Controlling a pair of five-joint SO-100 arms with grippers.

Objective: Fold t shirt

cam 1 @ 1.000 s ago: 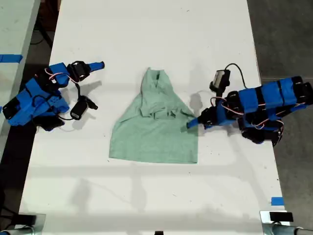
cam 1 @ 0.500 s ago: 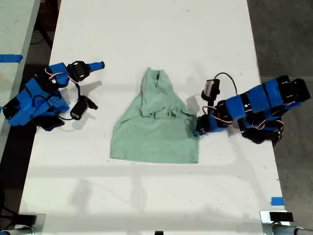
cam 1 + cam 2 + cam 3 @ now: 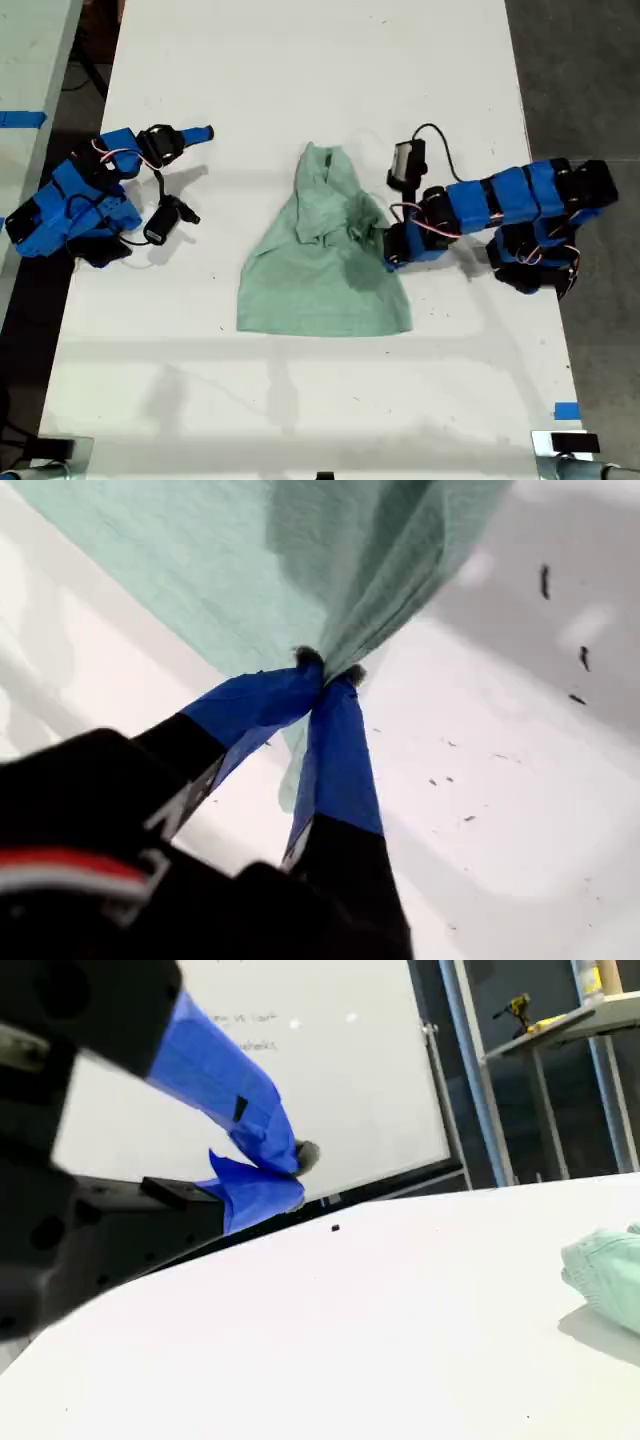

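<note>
The pale mint-green t shirt (image 3: 322, 265) lies wrinkled on the white table (image 3: 300, 80), with its collar towards the far end and its wide hem nearer. At the exterior view's right, my first gripper (image 3: 388, 255) is at the shirt's edge. In the first wrist view this gripper (image 3: 325, 670) is shut on a pinch of the fabric (image 3: 250, 570), which lifts into a fold. My second gripper (image 3: 205, 132) rests at the exterior view's left, well away from the shirt. Its blue fingers (image 3: 262, 1120) are together with nothing between them. A bit of the shirt (image 3: 610, 1270) shows in its wrist view.
A blue tape mark (image 3: 566, 410) sits near the table's edge at the exterior view's lower right. A second table with blue tape (image 3: 22, 119) stands past the exterior view's left edge. A whiteboard (image 3: 330, 1060) shows in the second wrist view.
My first gripper has moved toward the exterior view's left, drawing the shirt's edge inward and bunching it. The whole shirt has shifted slightly. The second arm has not moved.
</note>
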